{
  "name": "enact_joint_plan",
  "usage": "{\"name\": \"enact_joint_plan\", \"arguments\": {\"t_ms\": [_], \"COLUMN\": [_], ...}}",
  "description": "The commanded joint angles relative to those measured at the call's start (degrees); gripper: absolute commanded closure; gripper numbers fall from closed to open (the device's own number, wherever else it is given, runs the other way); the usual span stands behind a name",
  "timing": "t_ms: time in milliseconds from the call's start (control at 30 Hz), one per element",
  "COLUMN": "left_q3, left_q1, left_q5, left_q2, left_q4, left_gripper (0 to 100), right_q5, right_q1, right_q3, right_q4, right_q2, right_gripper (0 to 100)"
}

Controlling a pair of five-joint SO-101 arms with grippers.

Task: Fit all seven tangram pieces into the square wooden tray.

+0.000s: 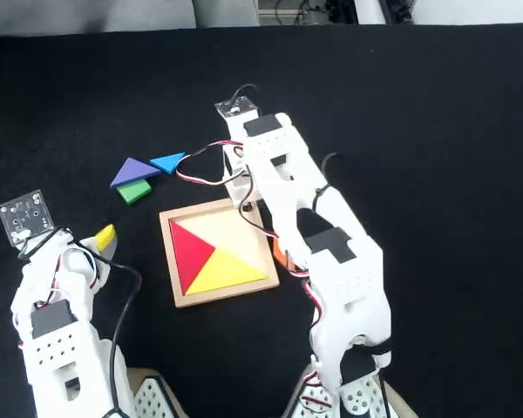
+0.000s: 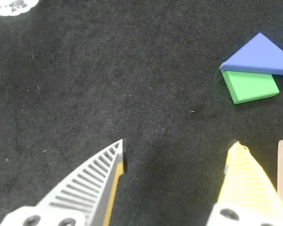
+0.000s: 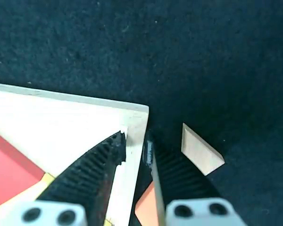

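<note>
Yellow ribbed plastic forms one finger of the left hand and pale grey the other. They stand wide apart over bare black cloth, holding nothing. In the high view the green square lies near, at this hand's 1 o'clock. The purple triangle rests partly on the square's far edge, with a small blue triangle just beside it. The square wooden tray sits at 3 o'clock, holding a red triangle and a yellow triangle edge to edge.

The right hand has its black fingers a narrow gap apart at a tray corner, one over the floor and one outside. Whether they touch the rim between them I cannot tell. An orange piece lies just outside the tray's 3 o'clock rim, and a pale wooden piece is near it on the table.

The pieces look thin, stiff, light and smooth-painted. Lying flat, they probably offer only their edges, so a pinch from above across the middle seems best. Tapering sides may squirt free. The purple triangle likely has to come off the square first.
</note>
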Motion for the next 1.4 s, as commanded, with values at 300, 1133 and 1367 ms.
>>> {"name": "enact_joint_plan", "arguments": {"t_ms": [300,1133,1367], "left_q3": [-0.92,-0.84,-0.75], "left_q1": [0.75,0.75,0.75], "left_q5": [0.44,0.44,0.44], "left_q2": [0.09,0.09,0.09], "left_q4": [-0.35,-0.35,-0.35], "left_gripper": [66,66,66], "right_q5": [-0.35,-13.89,-13.98], "right_q1": [-3.96,10.37,8.62], "right_q3": [-2.51,-7.43,-7.43], "right_q4": [0.97,1.14,3.52], "right_q2": [0.48,3.65,3.65], "right_gripper": [92.4,98.7,98.7]}}
